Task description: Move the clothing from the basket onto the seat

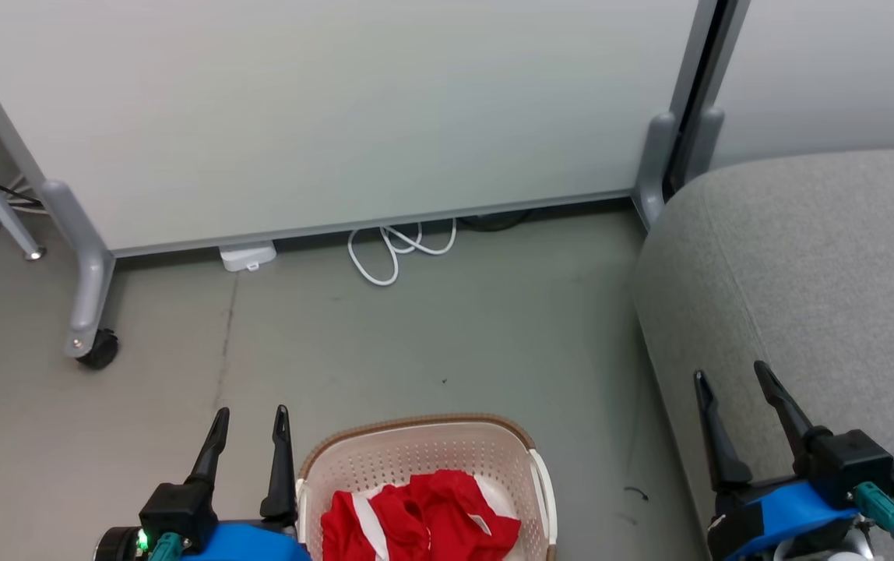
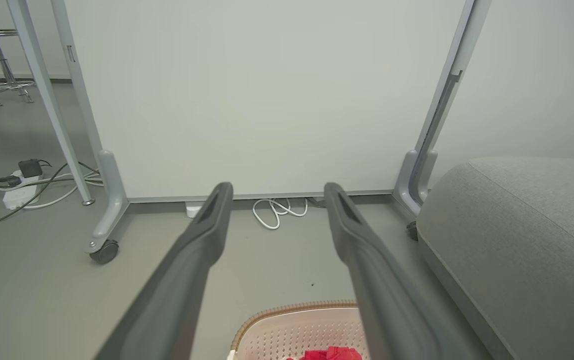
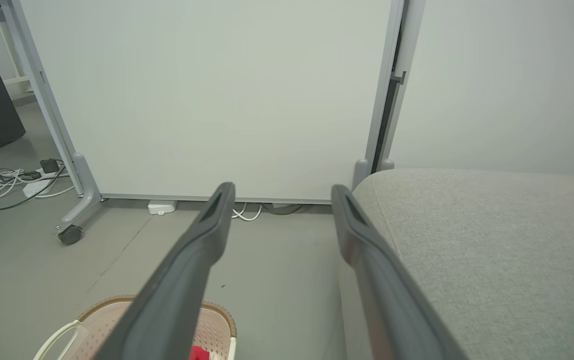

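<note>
The cream basket (image 1: 416,452) with a brown rim stands on the floor at the bottom centre, and red clothing (image 1: 424,518) with white stripes lies crumpled inside it. My left gripper (image 1: 251,417) hangs open just left of the basket, empty. Over the grey seat (image 1: 805,265) at the right, my right gripper (image 1: 731,374) is open and empty. The left wrist view has the basket (image 2: 297,327) and a bit of the clothing (image 2: 329,354) below my open fingers (image 2: 207,235), with the seat (image 2: 517,240) at the right. The right wrist view looks past the basket (image 3: 102,317) and along the seat (image 3: 492,250).
A pale grey partition panel (image 1: 322,117) on castor feet (image 1: 96,351) stands behind the basket. A coiled white cable (image 1: 396,249) and a small white box (image 1: 247,255) lie at its base. More cables and a power strip (image 2: 17,192) lie at the far left. Grey floor (image 1: 455,335) lies between basket and panel.
</note>
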`<state>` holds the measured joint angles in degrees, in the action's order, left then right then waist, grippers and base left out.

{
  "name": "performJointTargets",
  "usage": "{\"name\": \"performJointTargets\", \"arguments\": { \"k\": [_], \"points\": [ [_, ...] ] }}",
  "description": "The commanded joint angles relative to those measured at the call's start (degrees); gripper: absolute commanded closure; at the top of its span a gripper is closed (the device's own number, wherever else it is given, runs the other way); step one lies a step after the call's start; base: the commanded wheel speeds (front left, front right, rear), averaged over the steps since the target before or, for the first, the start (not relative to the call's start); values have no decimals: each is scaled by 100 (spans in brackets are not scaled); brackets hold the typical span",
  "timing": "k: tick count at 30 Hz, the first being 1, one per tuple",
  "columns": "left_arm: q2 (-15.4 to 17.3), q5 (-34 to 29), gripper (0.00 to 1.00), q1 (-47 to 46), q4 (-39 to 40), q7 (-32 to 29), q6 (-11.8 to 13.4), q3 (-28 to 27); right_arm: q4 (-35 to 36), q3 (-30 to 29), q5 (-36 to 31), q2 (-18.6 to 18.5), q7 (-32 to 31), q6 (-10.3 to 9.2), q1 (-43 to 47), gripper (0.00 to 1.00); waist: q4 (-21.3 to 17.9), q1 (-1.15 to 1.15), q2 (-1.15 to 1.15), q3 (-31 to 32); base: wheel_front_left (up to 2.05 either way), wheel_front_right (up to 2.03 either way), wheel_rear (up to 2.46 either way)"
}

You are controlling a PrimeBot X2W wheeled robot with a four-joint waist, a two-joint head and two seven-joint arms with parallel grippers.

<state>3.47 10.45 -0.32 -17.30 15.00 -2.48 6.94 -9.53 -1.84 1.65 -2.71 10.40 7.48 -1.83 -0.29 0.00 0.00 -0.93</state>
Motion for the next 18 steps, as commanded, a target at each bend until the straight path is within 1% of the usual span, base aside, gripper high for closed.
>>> {"name": "performJointTargets", "arguments": {
  "k": [1, 5, 9, 14, 18],
  "points": [
    [3, 1, 0, -55, -27, 27, 22, 5, 46, 13, -6, -31, 11, 3, -51, 0, -90, 0, 0, -129, 0, 0, 0],
    [0, 11, 0, -236, -212, 24, 8, 30, 171, 86, -24, -30, 16, 3, -212, 0, -321, 0, 0, -505, 0, 0, 0],
    [38, -40, 0, -478, -591, 23, -6, 62, 255, 159, 5, -29, 41, 3, -369, 0, -620, 0, 0, -923, 0, 0, 0],
    [91, -58, 0, -832, -1186, -10, -46, 105, 287, 232, 105, -27, 135, 3, -555, 0, -1020, 0, 0, -1458, 0, 0, 0],
    [167, -79, 0, -1190, -1805, -256, -140, 212, 295, 271, 207, -24, 224, 3, -734, 0, -1299, 0, 0, -1936, 0, 0, 0]
  ]
}}
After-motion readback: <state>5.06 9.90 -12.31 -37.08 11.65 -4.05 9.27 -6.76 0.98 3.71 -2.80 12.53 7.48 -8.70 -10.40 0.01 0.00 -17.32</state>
